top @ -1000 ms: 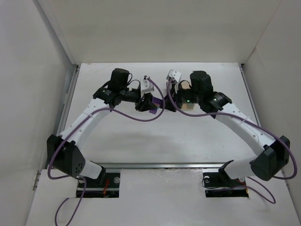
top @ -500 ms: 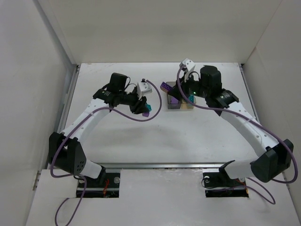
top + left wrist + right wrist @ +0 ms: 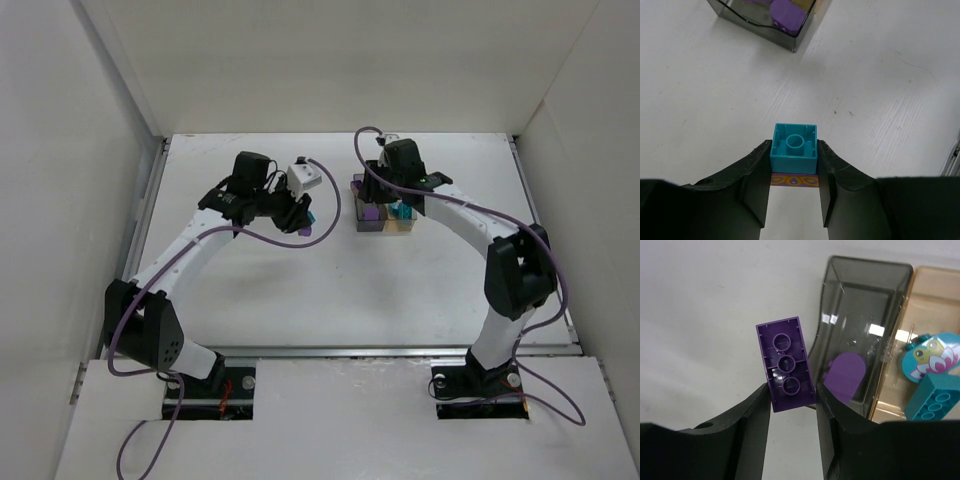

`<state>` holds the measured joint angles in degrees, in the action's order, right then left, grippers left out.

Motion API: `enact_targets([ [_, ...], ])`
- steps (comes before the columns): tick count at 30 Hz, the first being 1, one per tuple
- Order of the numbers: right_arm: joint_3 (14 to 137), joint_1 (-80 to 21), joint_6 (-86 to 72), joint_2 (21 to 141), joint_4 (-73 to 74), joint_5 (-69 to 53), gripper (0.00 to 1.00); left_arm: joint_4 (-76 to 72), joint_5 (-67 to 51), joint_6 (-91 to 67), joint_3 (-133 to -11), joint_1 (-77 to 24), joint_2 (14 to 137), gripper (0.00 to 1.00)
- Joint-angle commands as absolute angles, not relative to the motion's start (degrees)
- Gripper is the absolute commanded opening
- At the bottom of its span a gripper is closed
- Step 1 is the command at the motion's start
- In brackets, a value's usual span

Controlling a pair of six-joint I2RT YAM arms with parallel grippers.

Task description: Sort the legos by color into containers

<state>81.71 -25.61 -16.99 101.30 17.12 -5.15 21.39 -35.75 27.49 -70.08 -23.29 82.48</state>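
Left gripper [image 3: 794, 155] clamped on a teal brick [image 3: 793, 147] above the white table [image 3: 890, 100], right gripper [image 3: 791, 390] pinching a purple brick [image 3: 787, 363] near the grey bin [image 3: 860, 315], teal pieces [image 3: 932, 395] inside the amber bin [image 3: 927, 295]

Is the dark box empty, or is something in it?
Not empty. The right wrist view shows a rounded purple piece lying on the floor of the dark grey bin.
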Motion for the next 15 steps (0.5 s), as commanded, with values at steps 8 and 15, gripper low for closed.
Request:
enact_targets([
  [8,83.14,-22.07,-24.26,98.26,15.47,3.26,0.00,17.85,-33.40,24.87,-68.12,-23.38,80.77,0.00],
  [15,80.86,-18.90,-23.12,100.11,17.22,-1.84,0.00,16.79,-33.40,24.87,-67.59,-23.38,80.77,0.00],
])
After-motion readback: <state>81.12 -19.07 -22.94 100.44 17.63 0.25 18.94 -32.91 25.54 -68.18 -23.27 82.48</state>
